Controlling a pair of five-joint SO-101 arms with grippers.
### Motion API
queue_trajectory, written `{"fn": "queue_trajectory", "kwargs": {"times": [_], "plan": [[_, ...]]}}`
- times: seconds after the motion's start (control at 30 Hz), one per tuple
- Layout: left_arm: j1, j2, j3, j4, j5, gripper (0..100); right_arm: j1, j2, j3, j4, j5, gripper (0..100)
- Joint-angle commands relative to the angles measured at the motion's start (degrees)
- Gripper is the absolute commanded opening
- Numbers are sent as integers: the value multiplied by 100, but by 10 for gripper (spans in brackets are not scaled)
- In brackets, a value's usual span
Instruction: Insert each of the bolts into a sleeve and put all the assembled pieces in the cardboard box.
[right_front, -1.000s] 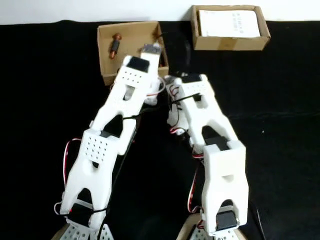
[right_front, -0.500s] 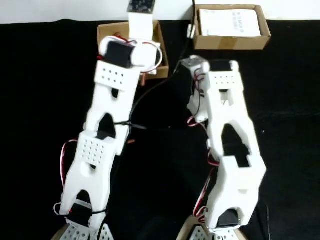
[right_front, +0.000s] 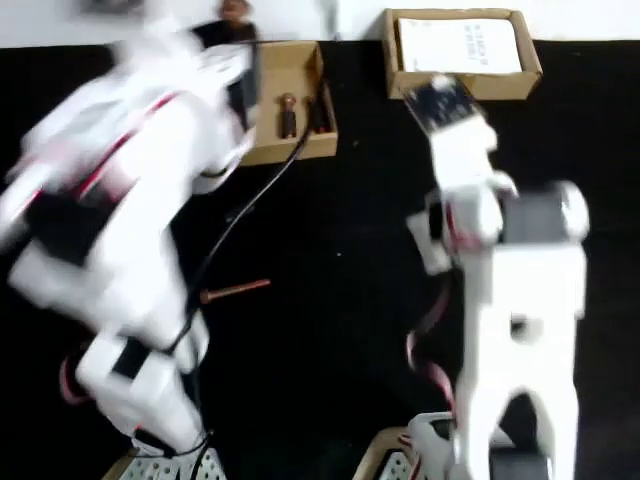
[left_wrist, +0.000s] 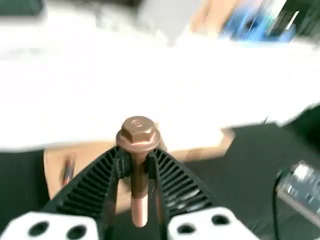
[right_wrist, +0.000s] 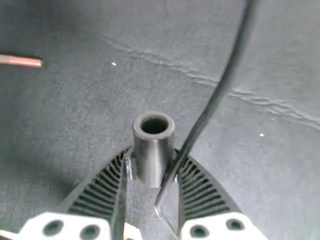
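**Left gripper** (left_wrist: 138, 156): pressed together on the shank of a copper bolt (left_wrist: 138, 134). The hexagonal head projects beyond the fingertips, and the shank's end lies back between the fingers.

**Right gripper** (right_wrist: 151, 162): pinched on a dark sleeve (right_wrist: 153, 135), whose open bore is turned outward past the fingertips. A black cable (right_wrist: 220, 95) passes just beside the sleeve.

**Step in hand:** judged to be the mating of bolt and sleeve. Each part is held, but nothing is yet inserted, and in the high view the two arms are seen well apart.

**Next move:** the grippers are to be brought together, with the shank's axis lined up on the bore before any push is made. Since the shank's free end sits on the palm side of the left fingers, the approach is best made from that side. The cable is to be kept out of the path.

**Farther off:** a loose bolt (right_wrist: 20, 61) lies on the bench (right_front: 330, 340), well beyond the right gripper. Past the left gripper stands the cardboard box (right_front: 300, 150), in which finished pieces (right_front: 288, 115) are already set.
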Motion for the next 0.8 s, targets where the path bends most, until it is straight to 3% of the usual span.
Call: {"fn": "queue_trajectory", "kwargs": {"times": [0.0, 0.13, 0.3, 0.43, 0.6, 0.77], "plan": [[-31, -1516, 66, 18, 44, 8, -180, -2220, 1209, 31, -26, 9], [-31, -2756, 1305, 18, -448, 8, -338, -4356, 2791, -409, -26, 9], [-22, -4497, 4444, -9, -598, 8, -356, -6888, 4840, -1877, -44, 9], [13, -5930, 7178, -237, -580, 8, -356, -7600, 6149, -2958, -1020, 9], [13, -7565, 10062, -1820, -598, 8, -611, -7143, 6651, -4673, -2681, 9], [22, -8479, 12251, -4044, -598, 9, -1525, -7055, 7644, -6396, -2734, 9]]}}
